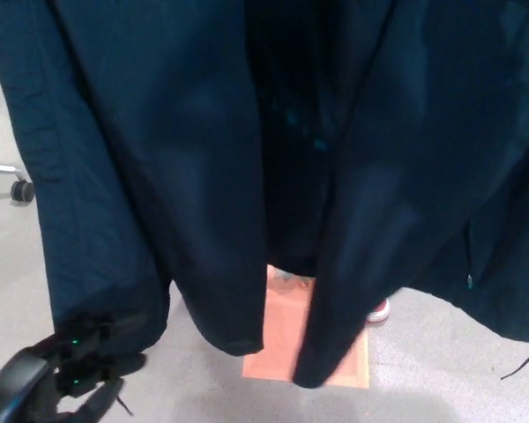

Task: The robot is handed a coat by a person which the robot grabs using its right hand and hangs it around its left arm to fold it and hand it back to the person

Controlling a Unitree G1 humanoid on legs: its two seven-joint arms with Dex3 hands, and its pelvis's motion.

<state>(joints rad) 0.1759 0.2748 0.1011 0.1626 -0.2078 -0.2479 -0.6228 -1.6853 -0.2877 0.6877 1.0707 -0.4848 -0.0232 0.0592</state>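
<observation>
Coat point(194, 159), one, dark navy, hanging open across nearly the whole view.
Under its hem on the floor point(9, 264): one orange square point(339, 352), one red-and-white shoe point(379, 310); one chair caster point(20, 189) far left. One black left hand point(62, 383) low left, beside the coat's hem, open or closed impossible to tell.
</observation>
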